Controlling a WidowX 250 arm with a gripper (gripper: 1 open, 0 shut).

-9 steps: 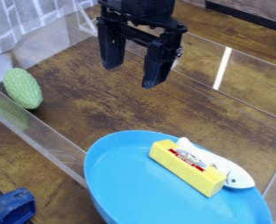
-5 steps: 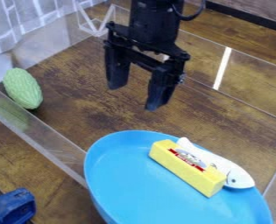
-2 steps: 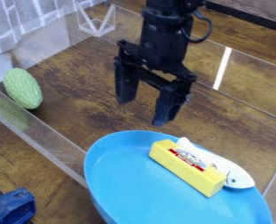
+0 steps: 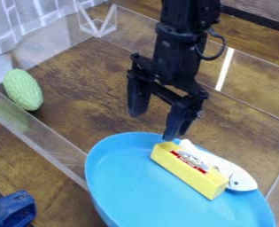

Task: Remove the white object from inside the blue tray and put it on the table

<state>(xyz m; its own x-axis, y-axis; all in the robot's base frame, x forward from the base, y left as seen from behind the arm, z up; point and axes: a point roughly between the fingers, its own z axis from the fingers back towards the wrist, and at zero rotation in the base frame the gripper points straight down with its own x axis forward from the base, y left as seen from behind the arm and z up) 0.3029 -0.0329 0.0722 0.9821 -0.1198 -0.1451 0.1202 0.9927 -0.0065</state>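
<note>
"Jaws apart?"

"Yes, the gripper (image 4: 155,120) has its two dark fingers spread, nothing between them, near the far rim of the tray (image 4: 118,191)."

"And the white object?"

"Inside the tray (image 4: 220,162), on its right side in the view, lying along the far side of the yellow block (image 4: 189,169). They look very close; whether they touch, I can't tell."

"So which step are we on?"

"The approach, I'd say. The piece has yet to be picked up, and putting it on the table (image 4: 82,84) comes after that."

"What does the next move call for?"

"Going over to the right of the view, lining the fingers up across the slim white body, then lowering. The block crowds one side, so a finger could catch it or land on its top."

"Count things for me."

"One gripper, two fingers. One tray, holding one white object and one yellow block. Outside it, one green thing (image 4: 23,90) and one dark blue lump (image 4: 11,210)."
</note>
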